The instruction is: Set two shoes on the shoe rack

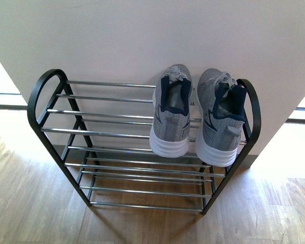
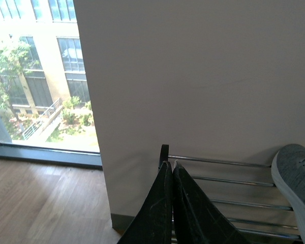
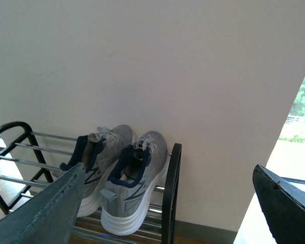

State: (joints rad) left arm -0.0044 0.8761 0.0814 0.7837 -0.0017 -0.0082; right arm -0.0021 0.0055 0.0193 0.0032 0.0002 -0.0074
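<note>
Nearest us in the front view are the thick white heels of the two shoes, which hang a little past the front bar of the top tier; the inner shoe (image 1: 172, 114) and the outer shoe (image 1: 219, 119) sit side by side, toes against the pale wall (image 1: 142, 35), at the right end of the shoe rack (image 1: 61, 165), the outer one just beside the black end loop; the rest of the tier is bare bars, the wood floor (image 1: 142, 229) shows beneath, and neither arm appears here. In the left wrist view the left gripper (image 2: 172, 165) fills the foreground, its two dark fingers pressed together with nothing between them; past it run the chrome bars, a grey toe at the picture's edge, and a window (image 2: 35, 76) onto a building. In the right wrist view the right gripper (image 3: 168, 170) is spread wide and empty, and both shoes rest on the bars between its fingers, well beyond the tips. We judge the placing itself done, with both shoes on the rack and neither held; what remains calls only for keeping the arms clear of those overhanging heels, since a knock there could tip a shoe off the front bar.
</note>
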